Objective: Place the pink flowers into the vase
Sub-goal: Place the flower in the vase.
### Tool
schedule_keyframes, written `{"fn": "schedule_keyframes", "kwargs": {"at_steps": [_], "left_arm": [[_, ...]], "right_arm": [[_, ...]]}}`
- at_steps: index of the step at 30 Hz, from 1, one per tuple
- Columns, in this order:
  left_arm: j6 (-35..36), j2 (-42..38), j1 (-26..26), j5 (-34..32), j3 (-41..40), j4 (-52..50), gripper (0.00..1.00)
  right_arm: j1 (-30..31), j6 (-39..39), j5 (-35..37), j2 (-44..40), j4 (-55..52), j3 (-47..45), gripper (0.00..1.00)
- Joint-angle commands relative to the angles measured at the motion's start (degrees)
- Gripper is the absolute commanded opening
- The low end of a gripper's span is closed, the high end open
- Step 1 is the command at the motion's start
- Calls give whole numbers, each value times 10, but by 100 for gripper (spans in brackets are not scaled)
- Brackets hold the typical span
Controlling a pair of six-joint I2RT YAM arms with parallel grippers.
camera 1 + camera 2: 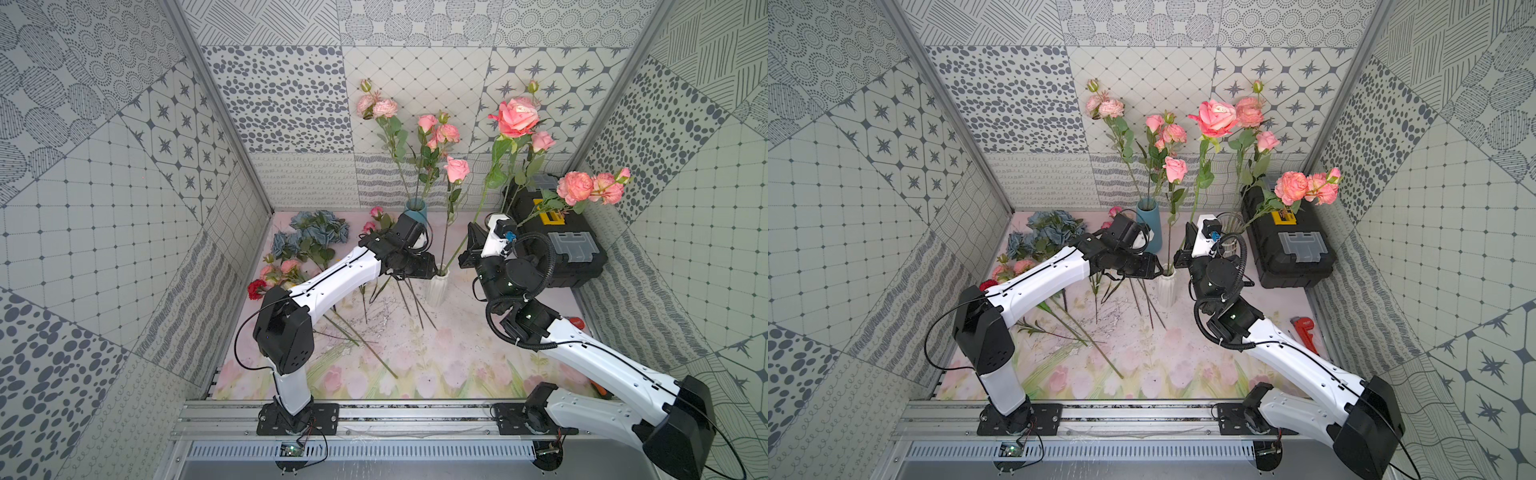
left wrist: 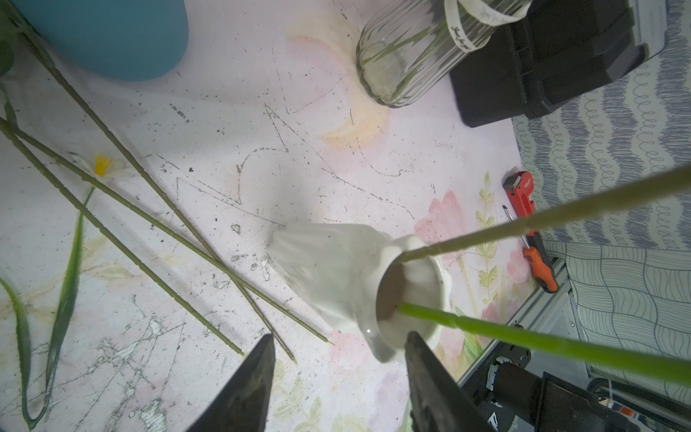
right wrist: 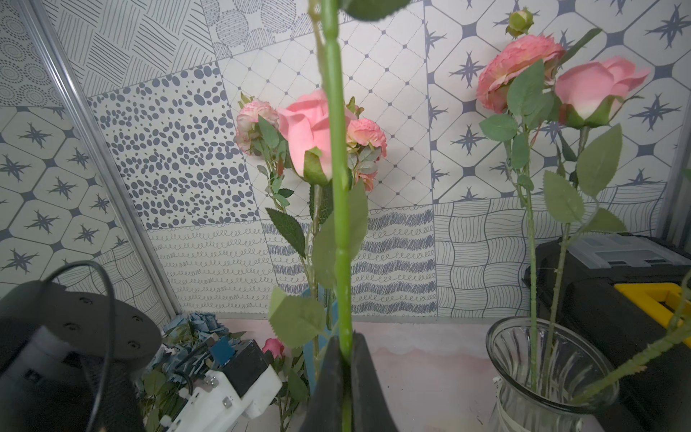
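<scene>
A white ribbed vase [image 1: 436, 289] [image 1: 1166, 289] [image 2: 329, 276] stands mid-table. One pink rose [image 1: 457, 168] is in it. My right gripper [image 1: 471, 245] [image 3: 346, 346] is shut on the bright green stem [image 3: 336, 187] of a large pink rose [image 1: 517, 118] [image 1: 1217, 116]. The stem slants down and its lower end [image 2: 430, 312] sits in the vase's mouth. My left gripper [image 1: 432, 270] [image 2: 338, 340] hangs open beside the vase's rim, with table and part of the rim showing between its fingers. More pink flowers [image 1: 278, 270] lie at the left, under the left arm.
A blue vase [image 1: 415, 208] and a glass vase [image 1: 1229, 224] [image 3: 542, 374] behind hold other pink flowers. A black toolbox [image 1: 557, 245] stands back right. Blue-grey flowers [image 1: 316, 232], a red bloom [image 1: 257, 288] and loose stems [image 2: 149, 224] lie left. A red wrench [image 1: 1306, 328] lies right.
</scene>
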Motion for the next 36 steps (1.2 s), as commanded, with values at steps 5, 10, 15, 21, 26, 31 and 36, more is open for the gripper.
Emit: {"fn": "schedule_keyframes", "kwargs": {"at_steps": [5, 10, 15, 21, 26, 31, 36], "left_arm": [[16, 10, -1, -2, 3, 9, 56], [16, 12, -2, -3, 2, 10, 56], [17, 11, -3, -4, 1, 11, 56], [16, 11, -2, -4, 1, 12, 56], [16, 10, -2, -3, 1, 13, 56], [17, 8, -3, -5, 0, 13, 56], [17, 7, -3, -6, -2, 14, 56]], "right_arm": [[-10, 24, -3, 20, 59, -20, 0], [-16, 42, -17, 31, 65, -31, 0], [-16, 56, -22, 47, 72, -40, 0], [-17, 82, -32, 74, 83, -49, 0], [-17, 100, -33, 96, 95, -60, 0], [-18, 118, -31, 104, 102, -73, 0], [-18, 135, -36, 104, 98, -84, 2]]}}
